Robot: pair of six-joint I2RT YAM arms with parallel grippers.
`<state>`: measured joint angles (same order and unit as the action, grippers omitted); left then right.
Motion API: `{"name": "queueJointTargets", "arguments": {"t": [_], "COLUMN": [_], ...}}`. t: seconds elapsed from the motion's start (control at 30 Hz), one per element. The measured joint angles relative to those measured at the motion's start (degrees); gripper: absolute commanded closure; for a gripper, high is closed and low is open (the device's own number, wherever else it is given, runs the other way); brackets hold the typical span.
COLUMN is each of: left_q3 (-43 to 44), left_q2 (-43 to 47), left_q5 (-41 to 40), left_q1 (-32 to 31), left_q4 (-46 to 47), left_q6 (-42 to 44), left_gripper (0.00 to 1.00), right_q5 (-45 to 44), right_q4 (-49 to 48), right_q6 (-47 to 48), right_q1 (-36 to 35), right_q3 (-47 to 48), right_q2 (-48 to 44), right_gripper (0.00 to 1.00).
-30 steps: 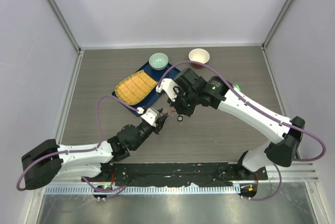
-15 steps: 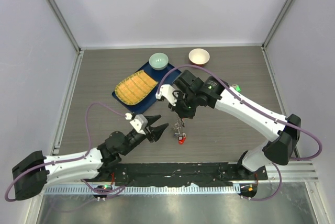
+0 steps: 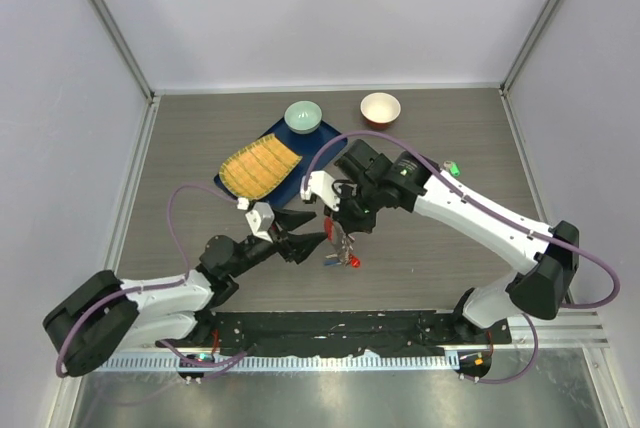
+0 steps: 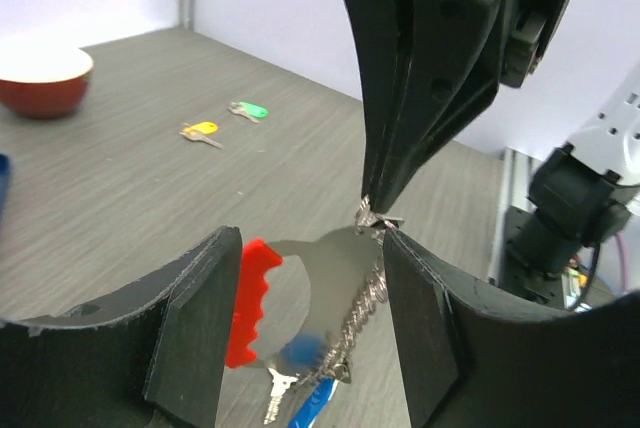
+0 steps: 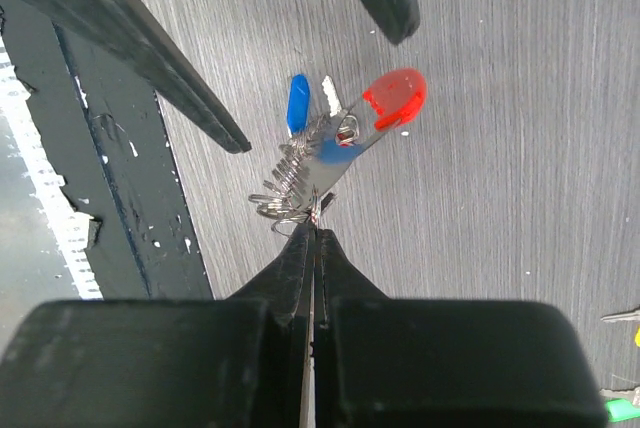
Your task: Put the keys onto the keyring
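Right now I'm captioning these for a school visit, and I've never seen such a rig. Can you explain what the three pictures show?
These are two robot arms bolted to the near edge of a table, each ending in a two-finger gripper. The wide picture comes from a fixed camera above and behind them. The other two come from cameras on the wrists, so each shows its own fingers. The right gripper is shut on the top of a keyring, which hangs below it with red and blue pieces. The left gripper is open, with one finger on each side of the keyring. A yellow key and a green key lie loose on the table. Farther back are a blue tray with a yellow mat, a green bowl and a red bowl.
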<state>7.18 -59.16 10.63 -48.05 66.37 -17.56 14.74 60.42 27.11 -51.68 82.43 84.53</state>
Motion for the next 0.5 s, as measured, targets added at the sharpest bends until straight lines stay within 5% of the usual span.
{"name": "queueJointTargets", "arguments": {"t": [0.5], "left_q3": [4.8], "left_q2": [-10.6], "left_q5": [15.1], "left_q1": [2.0], "left_q4": [7.1], "left_q6": [-3.5], "left_gripper": [0.5], "right_q5": [1.5], "right_q4": [-0.9], "right_q6": [2.8], "right_q1": [0.0], "right_q3": [-0.7], "right_q2": [-4.0], "right_gripper": [0.99]}}
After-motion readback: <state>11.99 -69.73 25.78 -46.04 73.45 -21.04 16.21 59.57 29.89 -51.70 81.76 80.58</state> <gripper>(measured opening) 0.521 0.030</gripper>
